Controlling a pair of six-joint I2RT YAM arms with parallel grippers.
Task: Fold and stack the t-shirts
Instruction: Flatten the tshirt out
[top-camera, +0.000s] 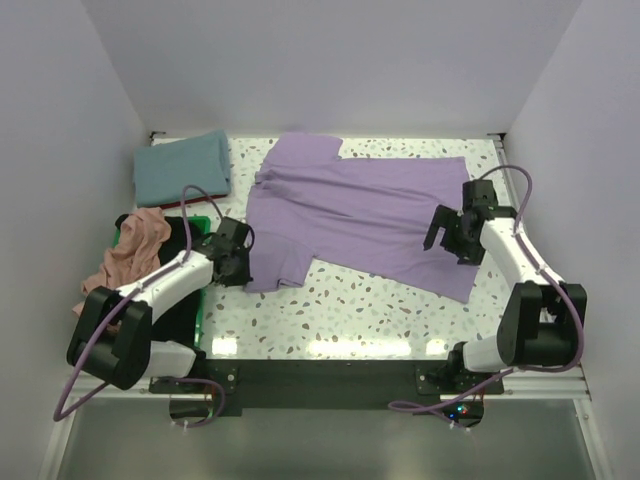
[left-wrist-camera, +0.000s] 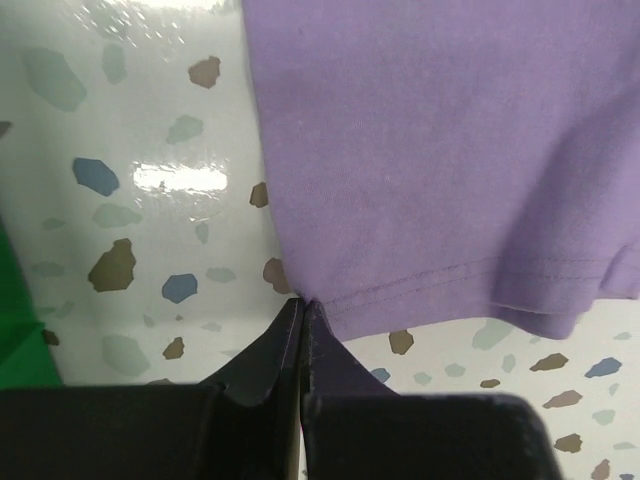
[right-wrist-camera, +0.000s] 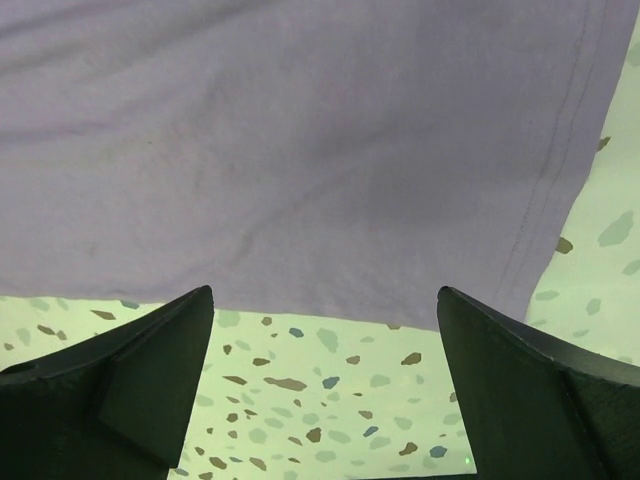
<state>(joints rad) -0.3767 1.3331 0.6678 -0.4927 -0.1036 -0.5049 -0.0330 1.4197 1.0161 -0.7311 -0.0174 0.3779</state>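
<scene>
A lavender t-shirt (top-camera: 360, 215) lies spread flat on the speckled table. My left gripper (top-camera: 243, 272) is shut on the corner of its near left sleeve hem, which shows in the left wrist view (left-wrist-camera: 430, 150) with the jaws (left-wrist-camera: 301, 303) pinched together at the cloth's edge. My right gripper (top-camera: 447, 248) is open and empty over the shirt's right side; the right wrist view shows the cloth (right-wrist-camera: 300, 150) just beyond the spread fingers (right-wrist-camera: 322, 292). A folded teal t-shirt (top-camera: 183, 165) lies at the back left. A salmon pink shirt (top-camera: 130, 250) and a black shirt (top-camera: 175, 235) lie crumpled at the left.
A green plastic bin (top-camera: 201, 305) stands at the table's left edge under the pink and black shirts; its corner shows in the left wrist view (left-wrist-camera: 15, 330). White walls close in the table on the left, back and right.
</scene>
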